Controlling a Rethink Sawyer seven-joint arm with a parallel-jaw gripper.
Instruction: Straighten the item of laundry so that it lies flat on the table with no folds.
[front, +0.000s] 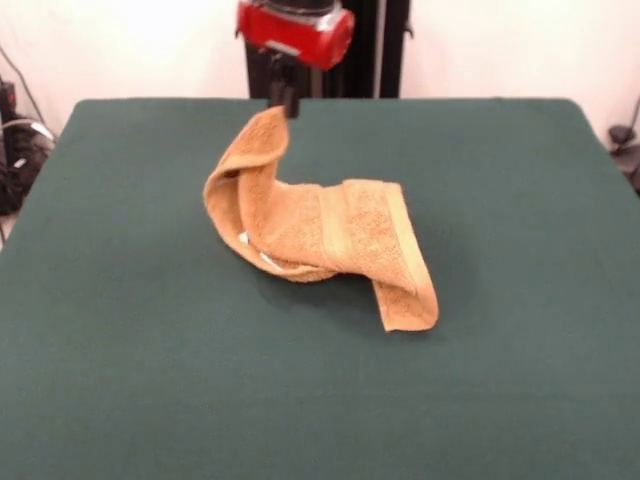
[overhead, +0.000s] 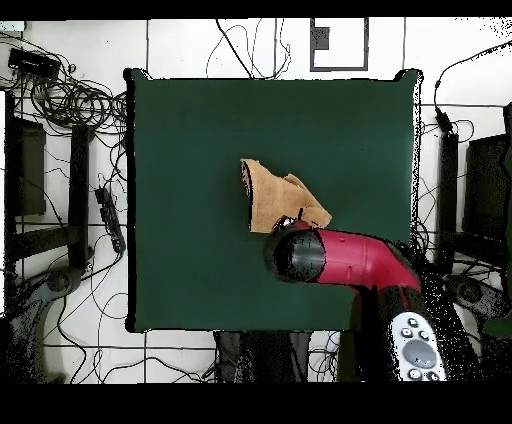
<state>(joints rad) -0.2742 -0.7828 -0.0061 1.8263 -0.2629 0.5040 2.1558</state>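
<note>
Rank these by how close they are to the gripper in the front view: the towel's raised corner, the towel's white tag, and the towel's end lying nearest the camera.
From the gripper:
1. The towel's raised corner, right at the gripper near the table's far side.
2. The white tag, low on the towel's left fold.
3. The near end, flat on the table, lower right.

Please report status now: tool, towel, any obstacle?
Tool shut on towel corner, lifting it. Towel twisted, folded, partly resting on table. No obstacle seen.

Towel (front: 330, 235): rough looped terry cloth, matt. Table (front: 150, 380): matt green cloth-like top. Arm (overhead: 350, 258): glossy red plastic shell.
</note>
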